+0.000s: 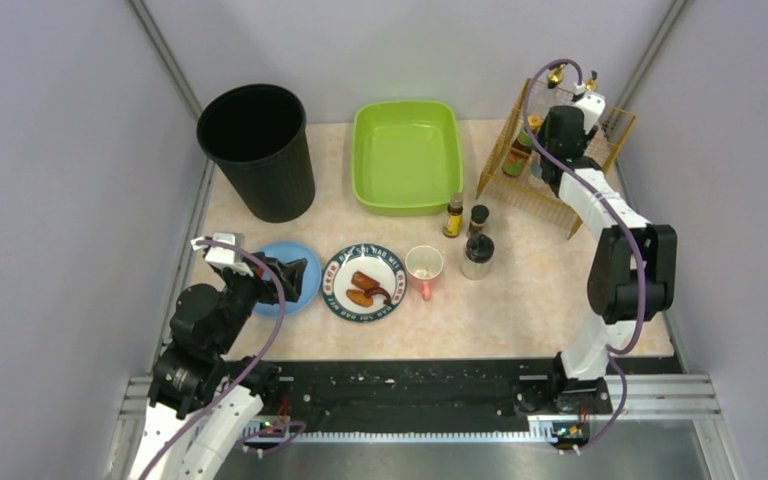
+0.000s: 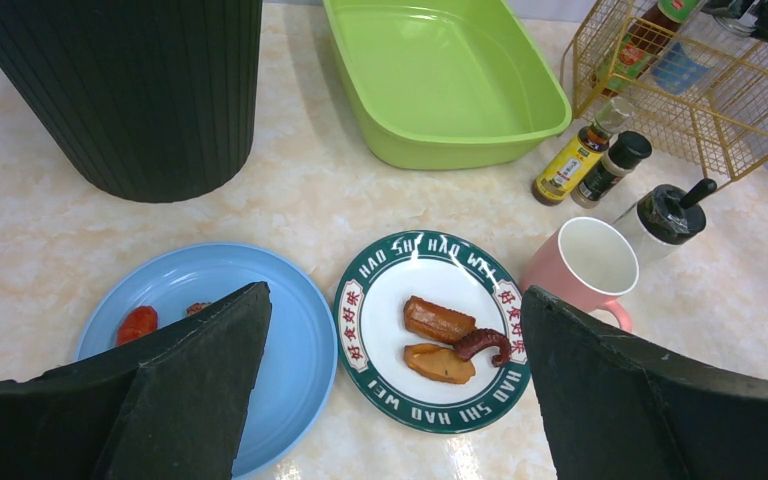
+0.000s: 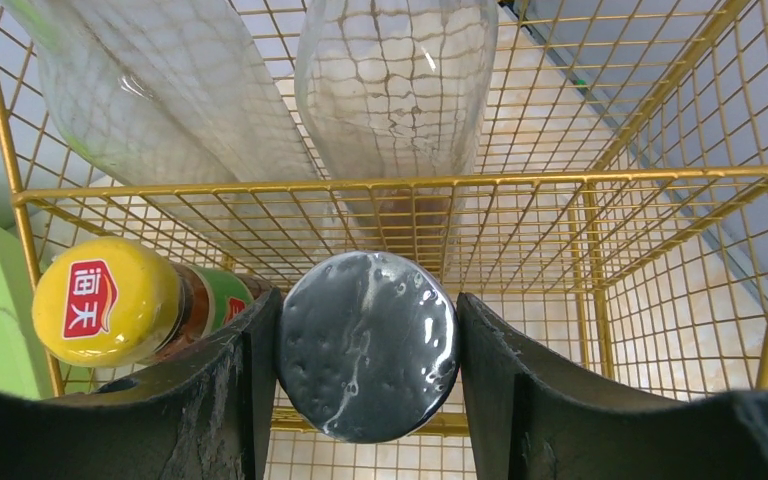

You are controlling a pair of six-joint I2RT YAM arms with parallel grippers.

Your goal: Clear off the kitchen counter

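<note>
The kitchen counter (image 1: 520, 310) holds a blue plate (image 2: 290, 350) with a red scrap (image 2: 137, 323), a green-rimmed plate (image 2: 355, 310) with brown food pieces (image 2: 440, 320), and a pink mug (image 2: 585, 262). My left gripper (image 2: 395, 292) is open and empty, hovering above the two plates; in the top view it (image 1: 295, 272) is over the blue plate (image 1: 272, 250). My right gripper (image 3: 368, 345) is inside the gold wire rack (image 3: 600, 180), shut on a silver-capped jar (image 3: 368, 340) next to a yellow-capped bottle (image 3: 105, 300).
A black bin (image 1: 260, 150) stands back left and a lime-green tub (image 1: 406, 205) back centre. A yellow-label sauce bottle (image 1: 453, 216), a black-capped spice jar (image 1: 478, 218) and a glass jar with black lid (image 1: 478, 255) stand before the rack (image 1: 520, 195). Clear bottles (image 3: 390, 80) stand at its back.
</note>
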